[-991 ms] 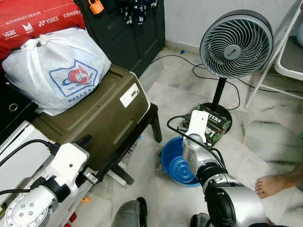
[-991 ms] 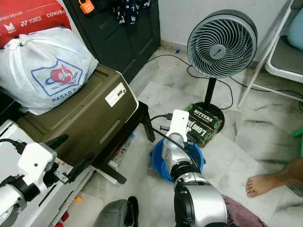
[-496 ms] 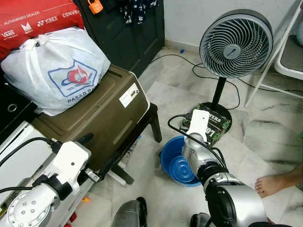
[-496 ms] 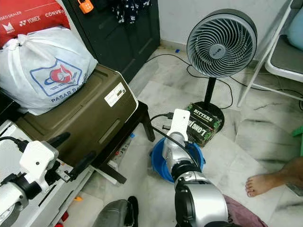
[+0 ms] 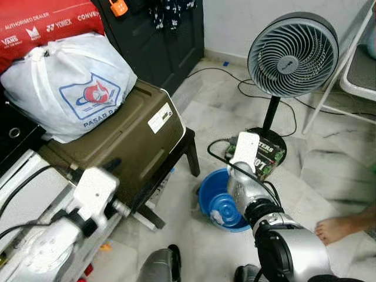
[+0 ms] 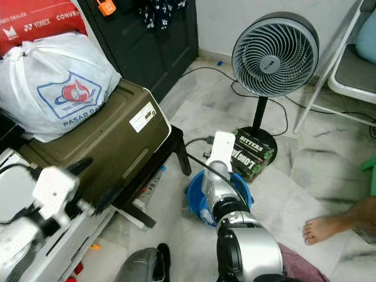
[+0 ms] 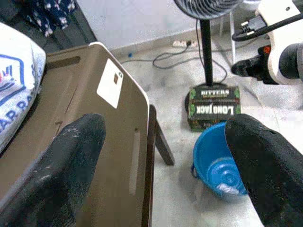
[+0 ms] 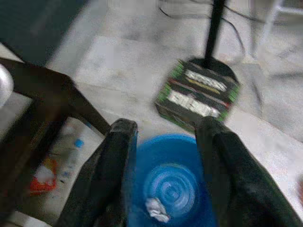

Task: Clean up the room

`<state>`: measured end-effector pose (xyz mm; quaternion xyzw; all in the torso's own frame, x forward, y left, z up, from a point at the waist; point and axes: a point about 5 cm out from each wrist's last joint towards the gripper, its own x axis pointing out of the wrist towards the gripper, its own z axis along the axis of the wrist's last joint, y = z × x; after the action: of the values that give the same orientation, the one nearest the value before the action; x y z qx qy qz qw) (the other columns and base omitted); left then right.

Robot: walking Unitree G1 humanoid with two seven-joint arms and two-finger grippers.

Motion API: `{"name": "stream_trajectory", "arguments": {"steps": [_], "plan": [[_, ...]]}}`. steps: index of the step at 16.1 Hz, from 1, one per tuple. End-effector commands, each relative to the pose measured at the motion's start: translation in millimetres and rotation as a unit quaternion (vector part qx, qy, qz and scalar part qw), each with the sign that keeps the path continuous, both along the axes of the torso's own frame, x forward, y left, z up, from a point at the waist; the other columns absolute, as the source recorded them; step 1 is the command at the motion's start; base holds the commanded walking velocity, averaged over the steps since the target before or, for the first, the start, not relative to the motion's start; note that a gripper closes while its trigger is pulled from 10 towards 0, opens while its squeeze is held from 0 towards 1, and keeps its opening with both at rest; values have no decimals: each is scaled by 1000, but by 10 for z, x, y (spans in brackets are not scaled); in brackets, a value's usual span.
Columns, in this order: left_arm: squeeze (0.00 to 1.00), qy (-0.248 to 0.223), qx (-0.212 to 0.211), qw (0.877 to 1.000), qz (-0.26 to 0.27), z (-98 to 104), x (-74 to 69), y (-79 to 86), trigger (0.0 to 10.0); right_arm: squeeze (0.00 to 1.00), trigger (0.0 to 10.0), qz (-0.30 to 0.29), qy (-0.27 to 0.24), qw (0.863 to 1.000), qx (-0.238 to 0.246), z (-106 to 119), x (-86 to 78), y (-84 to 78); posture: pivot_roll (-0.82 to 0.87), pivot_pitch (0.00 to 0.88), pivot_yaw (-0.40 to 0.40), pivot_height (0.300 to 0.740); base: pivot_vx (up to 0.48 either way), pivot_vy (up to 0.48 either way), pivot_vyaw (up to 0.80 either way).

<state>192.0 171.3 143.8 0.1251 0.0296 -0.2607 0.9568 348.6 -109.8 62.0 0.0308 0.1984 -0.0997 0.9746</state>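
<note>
A blue bucket (image 5: 220,202) stands on the marble floor beside the dark stool. A small crumpled white scrap (image 5: 216,217) lies inside it, and the right wrist view also has that scrap (image 8: 156,209) on the bucket's bottom. My right gripper (image 8: 165,165) hangs open just above the bucket (image 8: 170,189), nothing between its fingers (image 8: 116,175). My right arm (image 5: 244,176) reaches down over the bucket's rim. My left gripper (image 7: 161,156) is open and held near the front corner of the olive case (image 5: 117,147), holding nothing.
A white plastic bag (image 5: 70,88) rests on the olive case, which sits on a dark stool (image 5: 191,153). A standing fan (image 5: 292,56), a green-black box (image 5: 264,154) and cables lie behind the bucket. A person's bare foot (image 5: 341,229) is at the right. A white chair (image 5: 358,70) is far right.
A white crumpled scrap now lies in the blue bucket, which looked empty before. My left arm has shifted slightly forward and is blurred. The right arm has barely moved.
</note>
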Motion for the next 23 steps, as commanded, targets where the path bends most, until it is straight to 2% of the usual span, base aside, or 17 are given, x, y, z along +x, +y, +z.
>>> {"name": "stream_trajectory", "arguments": {"steps": [1, 3, 6, 7, 8, 9, 10, 12, 15, 16, 17, 19, 20, 21, 22, 23], "plan": [[0, 0, 5, 1000, 8, -36, 29, 8, 10000, 1000, 10000, 40, 1, 999, 1, -4, -16, 90, 206, 129, 106, 740, 0, 0, 0], [0, -10, -2, 1000, 11, -64, 124, -32, 10000, 1000, 10000, 78, 9, 997, 15, -50, -73, 85, 163, 103, 87, 740, 0, 0, 0], [0, -36, -11, 999, 14, -82, 363, -116, 10000, 1000, 10000, 121, 13, 992, 15, -29, -139, -63, 105, 34, 51, 740, 0, 0, 0], [0, -46, -14, 999, 19, -71, 422, -116, 10000, 1000, 10000, 147, 8, 989, 9, 13, -183, -101, 91, 13, 44, 740, 0, 0, 0], [0, -61, -26, 997, 33, -55, 487, -102, 10000, 1000, 10000, 191, -5, 981, -37, 76, -259, -172, 72, 0, 37, 740, 0, 0, 0], [0, -70, -40, 996, 44, -35, 530, -102, 10000, 1000, 10000, 210, -15, 976, -57, 119, -286, -212, 61, 0, 31, 740, 0, 0, 0], [0, -84, -54, 993, 58, -5, 595, -100, 10000, 1000, 10000, 241, -19, 968, -60, 180, -382, -278, 50, 0, 21, 740, 0, 0, 0], [0, -94, -52, 992, 64, -28, 673, -103, 10000, 1000, 10000, 256, -20, 965, -55, 199, -486, -374, 31, 0, 11, 740, 0, 0, 0], [0, -104, -60, 989, 88, -71, 707, -84, 10000, 1000, 10000, 237, -40, 969, -50, 208, -664, -502, 16, 0, 11, 740, 0, 0, 0], [0, -108, -61, 987, 102, -124, 691, -72, 10000, 1000, 10000, 218, -84, 971, -53, 285, -750, -532, 10, 0, 20, 740, 0, 0, 0], [0, -109, -60, 987, 106, -130, 690, -67, 10000, 1000, 10000, 213, -93, 971, -54, 302, -756, -538, 10, 0, 20, 740, 0, 0, 0], [0, -122, -68, 979, 148, -150, 712, 12, 10000, 1000, 10000, 148, -153, 976, -40, 457, -747, -671, -12, 0, 41, 740, 0, 0, 0], [0, -124, -69, 979, 150, -140, 719, 17, 10000, 1000, 10000, 115, -160, 980, -24, 479, -773, -737, -18, 0, 43, 740, 0, 0, 0], [0, -124, -69, 979, 149, -141, 714, 16, 10000, 1000, 10000, 113, -160, 980, -20, 473, -787, -740, -25, 0, 46, 740, 0, 0, 0], [0, -123, -71, 978, 152, -145, 718, 13, 10000, 655, 10000, 104, -167, 980, -15, 481, -826, -728, -35, 0, 51, 740, 0, 0, 0], [0, -128, -74, 976, 161, -134, 734, 8, 10000, 0, 10000, 109, -185, 976, -27, 554, -849, -643, -37, 0, 49, 740, 0, 0, 0]]}}
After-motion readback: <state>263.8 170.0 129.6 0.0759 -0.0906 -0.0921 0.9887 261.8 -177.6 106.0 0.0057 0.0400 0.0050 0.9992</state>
